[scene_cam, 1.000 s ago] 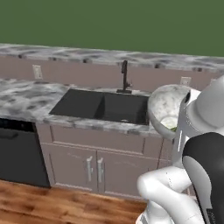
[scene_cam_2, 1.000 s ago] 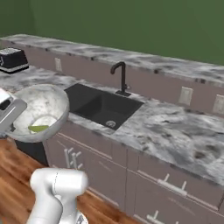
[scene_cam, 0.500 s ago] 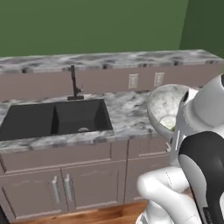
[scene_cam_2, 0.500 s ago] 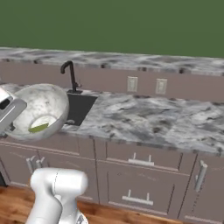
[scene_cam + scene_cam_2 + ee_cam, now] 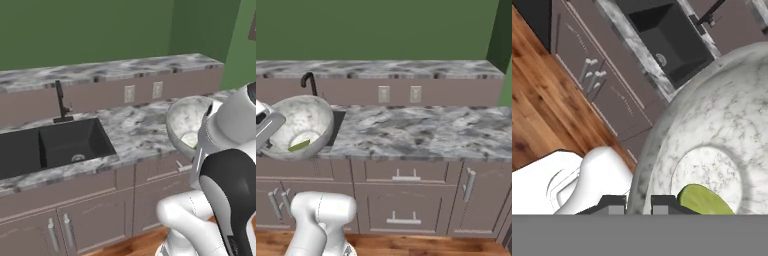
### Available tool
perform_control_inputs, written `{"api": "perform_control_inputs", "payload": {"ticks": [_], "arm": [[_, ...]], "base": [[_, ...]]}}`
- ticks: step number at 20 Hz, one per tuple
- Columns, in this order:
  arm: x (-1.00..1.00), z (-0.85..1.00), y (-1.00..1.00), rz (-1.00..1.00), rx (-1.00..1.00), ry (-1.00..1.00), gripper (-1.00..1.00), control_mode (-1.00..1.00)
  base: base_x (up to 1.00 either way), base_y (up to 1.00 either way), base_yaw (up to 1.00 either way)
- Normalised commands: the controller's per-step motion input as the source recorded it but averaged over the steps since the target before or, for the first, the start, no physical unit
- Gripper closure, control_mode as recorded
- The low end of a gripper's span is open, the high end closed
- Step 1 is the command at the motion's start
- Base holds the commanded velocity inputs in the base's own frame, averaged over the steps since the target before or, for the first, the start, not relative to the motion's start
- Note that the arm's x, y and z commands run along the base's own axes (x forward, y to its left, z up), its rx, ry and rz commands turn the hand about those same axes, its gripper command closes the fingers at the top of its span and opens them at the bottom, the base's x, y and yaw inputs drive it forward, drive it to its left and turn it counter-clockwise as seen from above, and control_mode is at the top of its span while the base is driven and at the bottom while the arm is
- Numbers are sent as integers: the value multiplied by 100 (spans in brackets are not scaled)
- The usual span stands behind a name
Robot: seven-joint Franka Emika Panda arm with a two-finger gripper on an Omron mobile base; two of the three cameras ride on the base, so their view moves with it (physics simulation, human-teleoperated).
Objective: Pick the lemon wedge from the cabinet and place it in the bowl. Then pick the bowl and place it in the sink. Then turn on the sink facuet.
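Note:
My gripper (image 5: 637,202) is shut on the rim of the white marbled bowl (image 5: 712,125), one finger inside and one outside. It holds the bowl (image 5: 303,125) tilted in the air in front of the counter edge, just right of the sink. The yellow-green lemon wedge (image 5: 299,146) lies in the bowl's bottom, close to my fingers in the hand view (image 5: 704,200). The bowl (image 5: 187,125) is partly hidden behind my arm in the left base view. The black sink (image 5: 70,142) lies to the left, with the black faucet (image 5: 61,102) upright behind it.
A grey marble counter (image 5: 421,132) runs right to a green corner wall. Taupe doors and drawers with silver handles (image 5: 401,200) stand under it. Two wall outlets (image 5: 399,93) sit on the backsplash. A wooden floor (image 5: 537,115) lies below.
The whole scene has slid left in both base views, so the camera has mainly turned right. The bowl with the wedge stays in my gripper, unchanged.

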Motion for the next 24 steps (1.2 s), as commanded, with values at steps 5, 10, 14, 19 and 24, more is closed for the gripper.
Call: {"api": "perform_control_inputs", "payload": {"ticks": [5, 10, 14, 19, 24], "arm": [[0, 0, 0, 0, 0, 0, 100, 100], [0, 0, 0, 0, 0, 0, 100, 100], [0, 0, 0, 0, 0, 0, 100, 100], [0, 0, 0, 0, 0, 0, 100, 100], [0, 0, 0, 0, 0, 0, 100, 100]], "base": [[22, 43, -10], [25, 53, 0], [23, 32, 1], [54, 4, 2], [42, 10, 5]]}}
